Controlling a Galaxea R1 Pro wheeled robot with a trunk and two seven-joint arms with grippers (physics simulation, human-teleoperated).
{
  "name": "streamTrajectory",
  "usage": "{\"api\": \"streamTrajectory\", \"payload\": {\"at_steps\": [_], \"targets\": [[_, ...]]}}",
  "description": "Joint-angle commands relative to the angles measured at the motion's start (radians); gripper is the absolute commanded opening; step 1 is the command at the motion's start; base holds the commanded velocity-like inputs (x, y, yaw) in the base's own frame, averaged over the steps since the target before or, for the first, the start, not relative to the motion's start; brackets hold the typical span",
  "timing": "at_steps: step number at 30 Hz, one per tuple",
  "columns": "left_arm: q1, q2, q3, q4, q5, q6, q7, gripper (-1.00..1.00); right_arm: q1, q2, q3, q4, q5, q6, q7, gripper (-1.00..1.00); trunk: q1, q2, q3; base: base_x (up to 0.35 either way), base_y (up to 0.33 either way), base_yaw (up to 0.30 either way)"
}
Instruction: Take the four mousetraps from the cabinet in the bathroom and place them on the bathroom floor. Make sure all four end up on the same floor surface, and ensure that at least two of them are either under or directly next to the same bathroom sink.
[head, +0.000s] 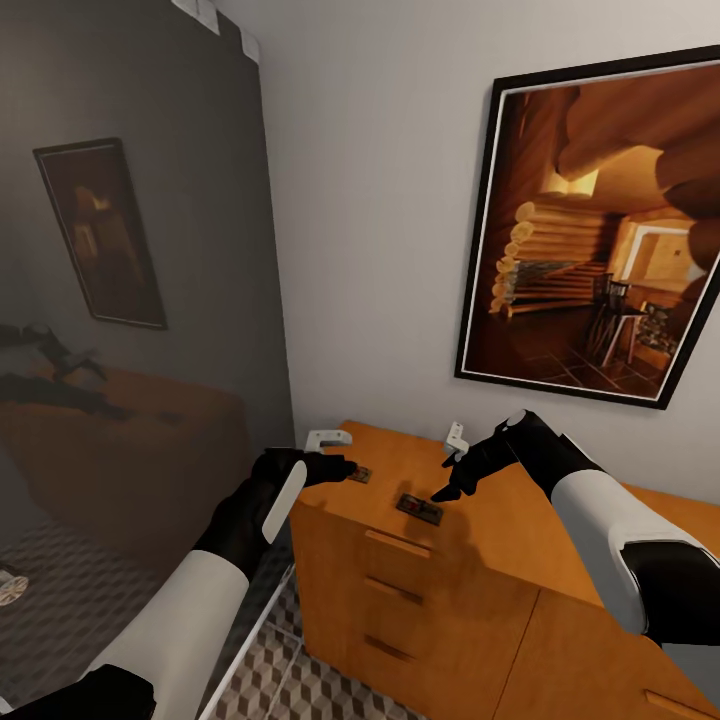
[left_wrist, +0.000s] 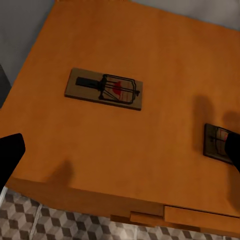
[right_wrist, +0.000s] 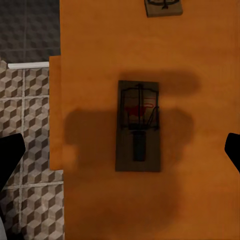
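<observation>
Your right tool hangs wide open over a flat brown wooden mousetrap on the orange-brown cabinet; your left tool, also spread wide, hovers near another mousetrap.

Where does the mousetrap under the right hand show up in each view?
Head view: the mousetrap lies on the cabinet top near its front edge, just under the right hand.
Left wrist view: at the picture's edge, partly behind a dark finger.
Right wrist view: dead centre.
Shared landmark: the other mousetrap on the same top.

Brown mousetraps on orange-brown cabinet; cube-patterned floor.
</observation>
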Motion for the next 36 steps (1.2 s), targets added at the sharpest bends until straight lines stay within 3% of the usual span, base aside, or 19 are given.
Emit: {"api": "streamTrajectory", "payload": {"at_steps": [1, 36], "targets": [[0.000, 0.000, 0.000, 0.000, 0.000, 0.000, 0.000, 1.00, 0.000, 0.000, 0.000, 0.000, 0.000, 0.000, 0.000, 1.00, 0.000, 0.000, 0.000, 0.006, 0.000, 0.000], [0.001, 0.000, -0.001, 0.019, -0.004, -0.005, 0.005, 1.00, 0.000, 0.000, 0.000, 0.003, 0.000, -0.002, 0.000, 1.00, 0.000, 0.000, 0.000, 0.001, 0.000, 0.000]]}}
